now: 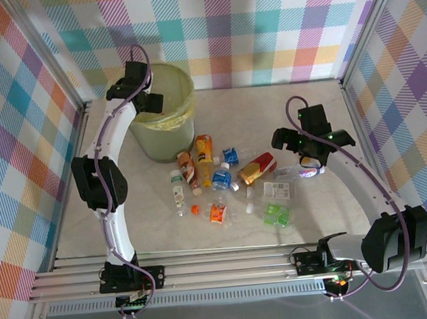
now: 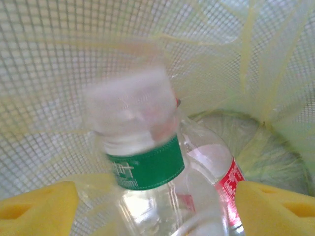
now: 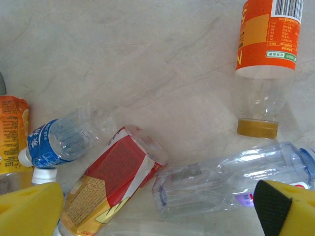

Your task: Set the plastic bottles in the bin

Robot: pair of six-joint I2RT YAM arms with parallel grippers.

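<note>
Drop-off step. Left pincer is held open over the bin; green-labelled bottle is seen loose and blurred inside. Right pincer is held open above red-labelled bottle on worktop; lowering and closing are judged needed next.

Right wrist view: the orange-labelled bottle carries a black barcode on white at the top, its digits too small to read. Below that sits a small green-and-white tag, and part of a big yellow letter shows at the label's left edge. The blue-labelled bottle shows white Chinese characters, not legible. The fine print on the red-and-gold bottle is unreadable. Left wrist view: white characters on the green-labelled bottle, blurred; white print on the red-labelled bottle, blurred too.
</note>
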